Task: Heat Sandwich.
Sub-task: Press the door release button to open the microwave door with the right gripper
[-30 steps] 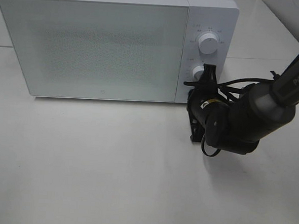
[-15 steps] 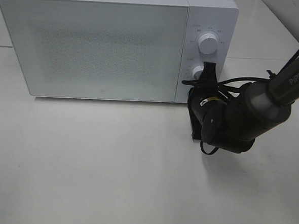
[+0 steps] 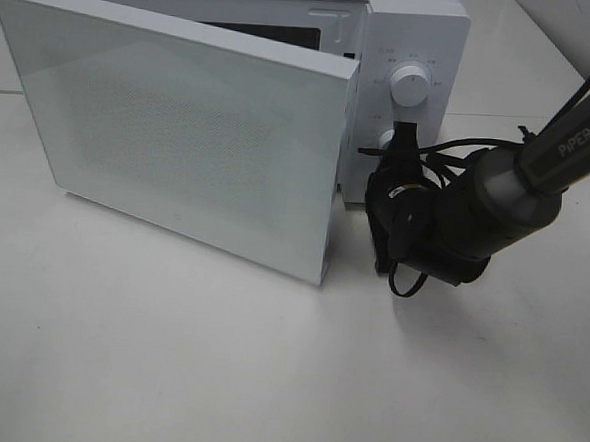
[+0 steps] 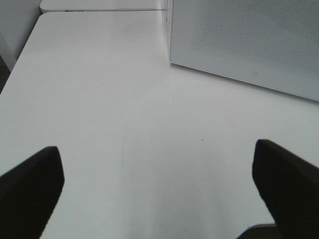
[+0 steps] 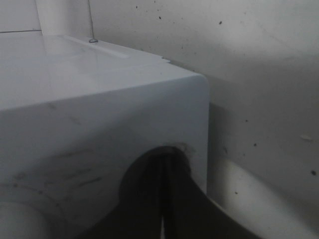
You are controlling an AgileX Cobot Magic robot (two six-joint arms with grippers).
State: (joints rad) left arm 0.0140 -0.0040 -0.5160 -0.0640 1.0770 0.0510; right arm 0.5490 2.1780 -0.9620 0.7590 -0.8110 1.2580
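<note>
Sandwich shows in no camera, so its place cannot be told; the cavity behind the microwave (image 3: 417, 28) door (image 3: 180, 134) is mostly hidden. That door stands partly swung open. The right end effector (image 3: 404, 140), fingers pressed together and holding nothing, sits against the microwave's control panel by the lower knob (image 3: 385, 139). The left end effector (image 4: 159, 186) hangs spread wide over the worktop (image 3: 216, 366) in front of the microwave. Likely only the door step is done; whether heating has happened cannot be judged.

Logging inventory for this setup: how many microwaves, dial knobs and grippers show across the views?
Microwave: 1
Knobs: 2 (upper knob, lower knob)
Grippers: 2 (left gripper, right gripper)
Total: 5
</note>
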